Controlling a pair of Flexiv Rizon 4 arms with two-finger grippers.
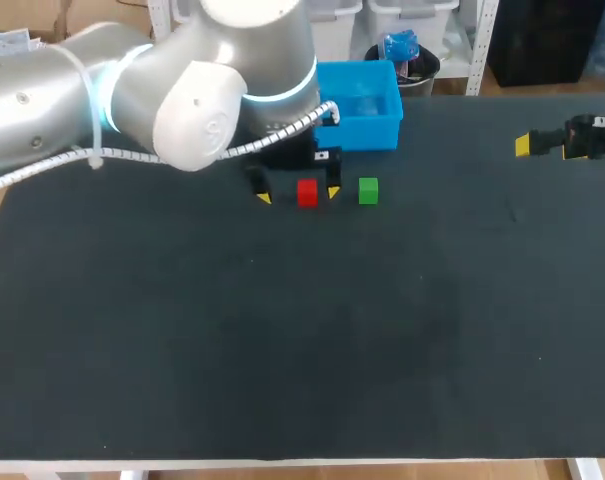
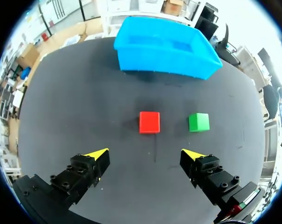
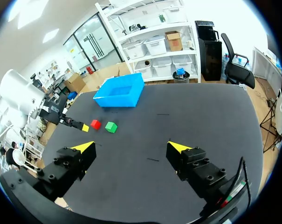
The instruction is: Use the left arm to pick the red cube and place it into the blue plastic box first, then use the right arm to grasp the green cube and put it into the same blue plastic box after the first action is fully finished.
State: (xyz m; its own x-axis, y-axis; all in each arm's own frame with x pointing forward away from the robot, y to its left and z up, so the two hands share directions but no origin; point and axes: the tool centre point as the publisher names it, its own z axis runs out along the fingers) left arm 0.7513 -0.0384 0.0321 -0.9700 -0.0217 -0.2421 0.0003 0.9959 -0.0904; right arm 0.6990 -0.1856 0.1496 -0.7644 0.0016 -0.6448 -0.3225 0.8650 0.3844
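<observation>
Near the desk's far edge, in front of the blue plastic box (image 2: 164, 63), the red cube (image 2: 149, 122) sits ahead of the left gripper (image 2: 146, 154), its fingers (image 2: 87, 169) spread apart, likely light and rigid, best pinched across opposite faces

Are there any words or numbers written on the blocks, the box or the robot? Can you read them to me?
Nothing here can be read.
Red cube: plain, no letters or numbers.
Green cube: plain, no letters or numbers.
Blue plastic box: no label shows.
Left arm: a faint raised mark on its round joint cap, too blurred to read.
</observation>
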